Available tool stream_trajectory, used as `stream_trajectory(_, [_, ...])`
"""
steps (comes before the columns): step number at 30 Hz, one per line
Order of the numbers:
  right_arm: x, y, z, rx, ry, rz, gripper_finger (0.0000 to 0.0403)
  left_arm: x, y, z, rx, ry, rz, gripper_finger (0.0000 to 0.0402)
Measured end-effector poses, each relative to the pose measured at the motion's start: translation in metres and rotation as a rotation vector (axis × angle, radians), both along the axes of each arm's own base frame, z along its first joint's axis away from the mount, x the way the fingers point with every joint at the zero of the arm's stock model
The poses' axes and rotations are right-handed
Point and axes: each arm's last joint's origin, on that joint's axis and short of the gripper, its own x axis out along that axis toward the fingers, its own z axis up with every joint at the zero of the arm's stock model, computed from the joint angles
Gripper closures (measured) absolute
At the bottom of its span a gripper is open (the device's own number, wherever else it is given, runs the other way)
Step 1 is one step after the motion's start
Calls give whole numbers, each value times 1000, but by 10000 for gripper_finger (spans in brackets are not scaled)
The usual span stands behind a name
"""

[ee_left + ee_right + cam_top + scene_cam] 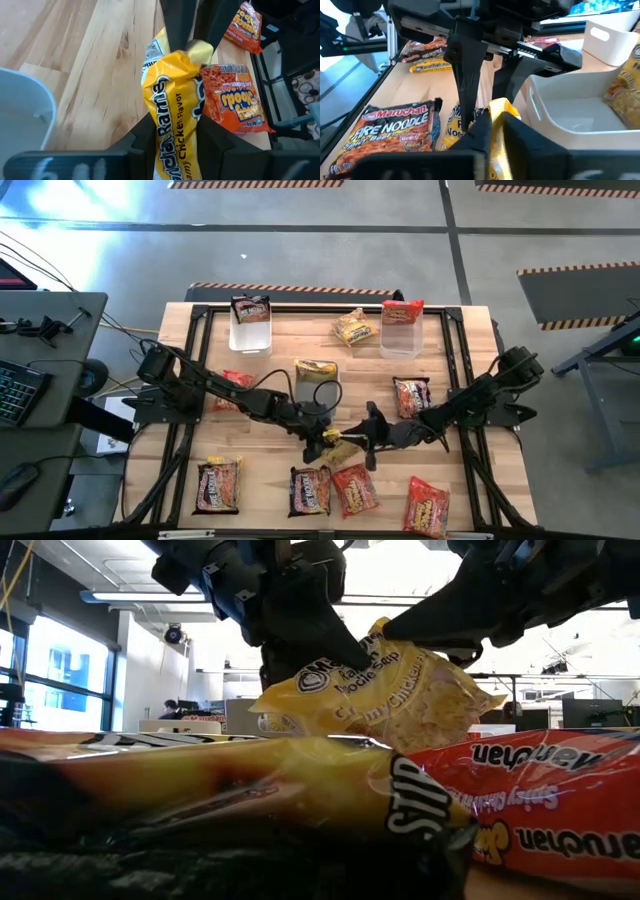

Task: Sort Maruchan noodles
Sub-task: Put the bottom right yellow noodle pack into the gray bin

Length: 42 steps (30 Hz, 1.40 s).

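A yellow Maruchan noodle packet hangs over the table's middle, just beyond the near row of packets, with both grippers on it. My left gripper reaches in from the table's left and my right gripper from the right, and both are shut on the packet. In the low view the packet hangs tilted under the two dark grippers. Three bins stand farther back: one at the far left with a dark packet, one at the far right with a red packet, and a middle one with a yellow packet. My left gripper pinches the yellow packet's body between its two fingers, slanting down from the table's left. The packet runs along the fingers and out past their tips. It is lifted clear of the table. My right gripper pinches the packet's crumpled end between its two fingers. It comes nearly level from the table's right, opposite the left gripper. That end is bunched into folds, and the packet hangs tilted and clear of the table.
Loose packets lie around the table: yellow at the far middle, red-orange at the left and right, and several along the near edge. An orange packet lies just to the near side of the held one.
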Motion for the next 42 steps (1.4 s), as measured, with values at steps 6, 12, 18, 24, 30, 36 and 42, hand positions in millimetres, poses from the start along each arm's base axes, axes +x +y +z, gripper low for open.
stream_trajectory(6, [-7, 1, 21, -5, -64, -11, 277, -12, 11, 23, 47, 1, -27, 320])
stream_trajectory(12, [-23, 8, 47, -73, -117, 48, 254, -35, 29, 61, 111, -30, -82, 320])
stream_trajectory(18, [-32, 6, 49, -167, -47, -4, 302, -51, 60, 107, 240, 53, -100, 320])
stream_trajectory(24, [-30, -2, 41, -209, 24, -45, 392, -48, 100, 131, 371, 223, -134, 320])
stream_trajectory(30, [-28, -9, 36, -238, 66, -86, 384, -34, 132, 126, 474, 381, -238, 321])
stream_trajectory(36, [-28, -12, 35, -246, 80, -93, 400, -6, 150, 100, 524, 481, -321, 321])
stream_trajectory(42, [-28, -12, 33, -239, 95, -96, 401, 17, 156, 80, 606, 540, -371, 321])
